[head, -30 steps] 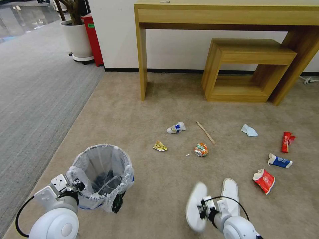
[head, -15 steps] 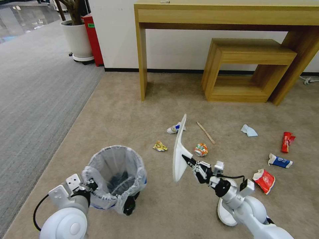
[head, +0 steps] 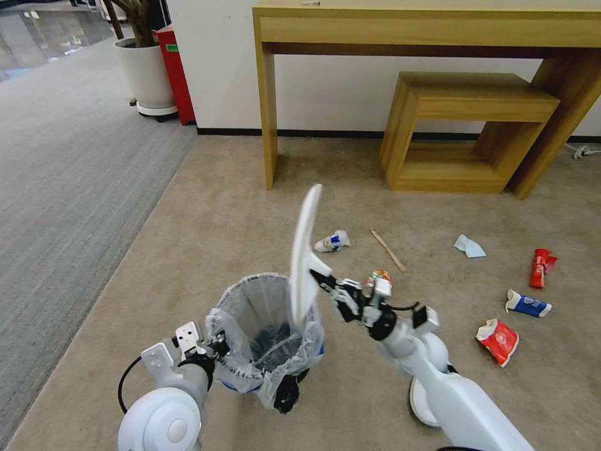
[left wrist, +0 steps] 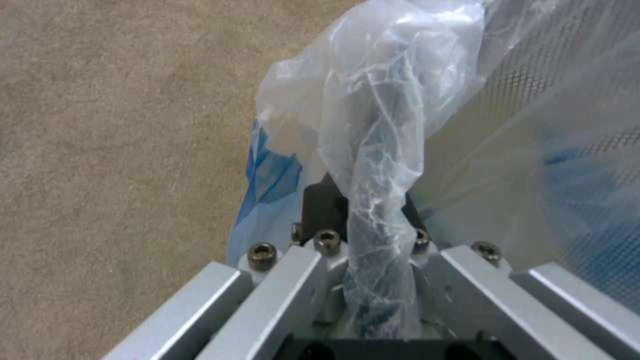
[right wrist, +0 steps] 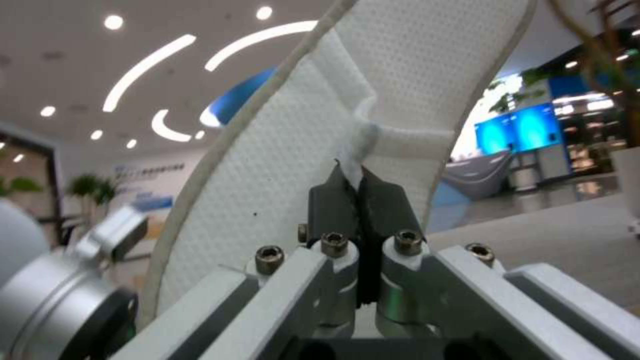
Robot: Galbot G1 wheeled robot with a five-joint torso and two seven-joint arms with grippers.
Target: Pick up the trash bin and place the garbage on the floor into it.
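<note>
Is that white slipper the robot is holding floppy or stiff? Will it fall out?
Probably light and fairly stiff: the slipper stands nearly straight up above the trash bin without drooping. The right end effector pinches only its thin strap, so it could swing or slip. Its fabric looks woven and textured, which likely helps the grip.

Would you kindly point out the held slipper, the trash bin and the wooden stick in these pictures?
held slipper (head: 305, 250): head view, on the flat white sole.
trash bin (head: 241, 300): head view, on the bag-covered rim at its left side.
wooden stick (head: 387, 250): head view, at the stick's mid-length on the carpet.
</note>
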